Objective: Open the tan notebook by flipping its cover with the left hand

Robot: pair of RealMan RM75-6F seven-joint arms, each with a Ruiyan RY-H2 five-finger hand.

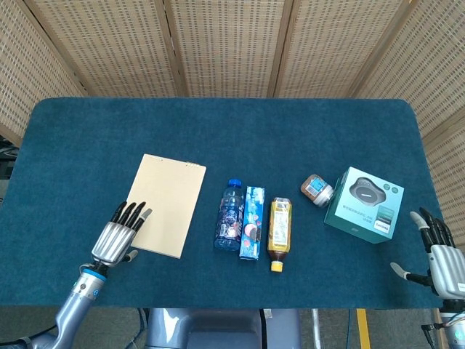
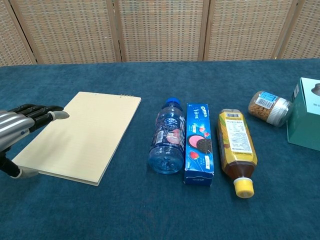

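The tan notebook (image 1: 166, 201) (image 2: 82, 135) lies closed and flat on the blue table, left of centre, with its binding at the far edge. My left hand (image 1: 119, 235) (image 2: 19, 131) hovers over the notebook's near left corner, fingers spread and pointing away from me, holding nothing. Its thumb reaches under the near edge in the chest view; I cannot tell whether it touches. My right hand (image 1: 439, 259) stays at the table's near right edge, fingers apart and empty, out of the chest view.
To the right of the notebook lie a blue water bottle (image 1: 230, 215) (image 2: 168, 137), an Oreo box (image 1: 252, 222) (image 2: 199, 143) and a yellow-capped bottle (image 1: 279, 233) (image 2: 237, 151). Further right are a small jar (image 1: 317, 190) (image 2: 268, 107) and a teal box (image 1: 365, 204) (image 2: 305, 112).
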